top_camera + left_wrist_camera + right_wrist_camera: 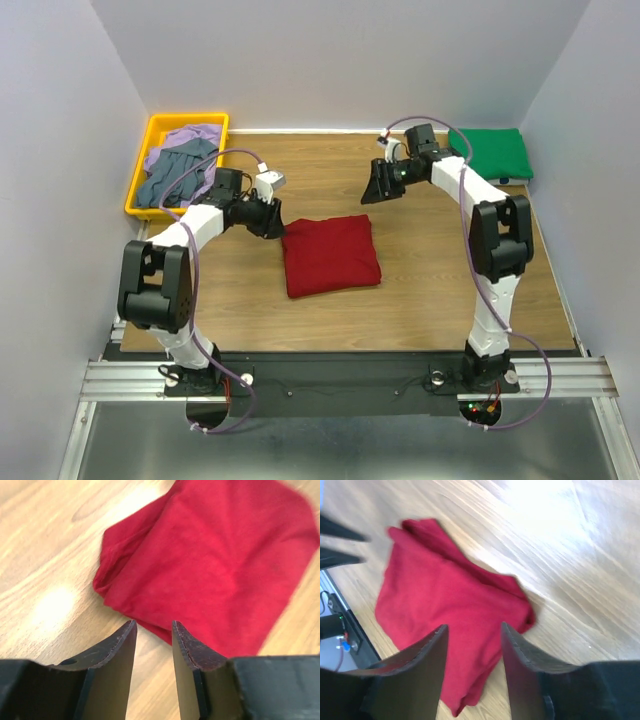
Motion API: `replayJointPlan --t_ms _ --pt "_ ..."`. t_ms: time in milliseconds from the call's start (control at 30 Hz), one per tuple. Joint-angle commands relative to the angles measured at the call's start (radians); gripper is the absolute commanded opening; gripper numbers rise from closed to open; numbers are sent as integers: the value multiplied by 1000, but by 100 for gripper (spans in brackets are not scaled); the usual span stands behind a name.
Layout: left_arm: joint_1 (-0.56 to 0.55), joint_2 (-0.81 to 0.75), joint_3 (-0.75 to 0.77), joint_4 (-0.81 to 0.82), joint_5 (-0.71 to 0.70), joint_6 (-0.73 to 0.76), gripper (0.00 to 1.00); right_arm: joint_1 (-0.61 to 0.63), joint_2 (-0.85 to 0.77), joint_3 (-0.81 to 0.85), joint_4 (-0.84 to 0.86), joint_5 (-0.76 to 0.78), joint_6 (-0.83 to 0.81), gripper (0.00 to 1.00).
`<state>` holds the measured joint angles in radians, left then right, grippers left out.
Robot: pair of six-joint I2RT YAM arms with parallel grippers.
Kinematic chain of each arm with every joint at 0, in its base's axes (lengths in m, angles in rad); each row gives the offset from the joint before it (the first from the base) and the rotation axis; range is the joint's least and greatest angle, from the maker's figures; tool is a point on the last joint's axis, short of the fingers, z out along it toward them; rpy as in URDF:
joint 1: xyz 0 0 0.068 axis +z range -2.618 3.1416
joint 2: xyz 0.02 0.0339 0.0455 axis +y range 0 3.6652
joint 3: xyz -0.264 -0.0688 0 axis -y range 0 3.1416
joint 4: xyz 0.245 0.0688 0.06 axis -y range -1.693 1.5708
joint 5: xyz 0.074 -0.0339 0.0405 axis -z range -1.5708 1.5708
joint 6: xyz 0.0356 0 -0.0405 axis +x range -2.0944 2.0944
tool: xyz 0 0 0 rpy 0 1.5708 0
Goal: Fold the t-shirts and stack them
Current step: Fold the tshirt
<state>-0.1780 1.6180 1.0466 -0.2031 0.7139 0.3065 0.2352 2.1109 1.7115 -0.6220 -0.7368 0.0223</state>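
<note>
- At the far left corner of the wooden table point(430, 280), a yellow plastic tray point(135, 180) held two crumpled shirts. A lavender t-shirt point(188, 135) lay at its far end, and a grey-blue t-shirt point(175, 178) lay nearer.
- The dark red t-shirt point(330, 255) lay flat on the bare wood near the middle of the table, outside the tray. It was folded into a rough square with its edges slightly skewed.
- A bright green t-shirt point(495, 152) sat folded at the far right corner, partly hidden behind the right arm.
- The left gripper point(272, 222) sat just beside the red shirt's far left corner. Its jaws were parted and held nothing.
- The right gripper point(375, 190) hung beyond the shirt's far edge, apart from the cloth. Its jaws stood wider and were likewise empty.
- Only the overhead view showed the tray, its two shirts and the green one.
- From the left wrist, the left gripper point(153, 625) showed bare wood in its narrow gap. The red shirt point(220, 555) lay just past the fingertips, with stacked fold layers along its near edge.
- From the right wrist, the right gripper point(473, 626) framed the red shirt point(435, 600). One corner of the shirt looked bunched, though the picture was blurred.
</note>
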Motion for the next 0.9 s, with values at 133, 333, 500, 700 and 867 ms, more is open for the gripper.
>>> replayJointPlan --t_ms 133,333,500,700,867 --pt "2 107 136 -30 -67 66 46 131 -160 -151 -5 -94 -74 40" --pt "2 171 167 -25 -71 80 46 246 -126 -269 1 -108 -122 32" --pt "2 224 184 -35 -30 85 47 253 -42 -326 27 -75 -165 26" --pt "2 257 193 -35 15 88 39 253 -5 -349 53 -53 -174 24" --pt "3 244 225 -30 54 91 9 254 0 -351 54 -49 -174 24"
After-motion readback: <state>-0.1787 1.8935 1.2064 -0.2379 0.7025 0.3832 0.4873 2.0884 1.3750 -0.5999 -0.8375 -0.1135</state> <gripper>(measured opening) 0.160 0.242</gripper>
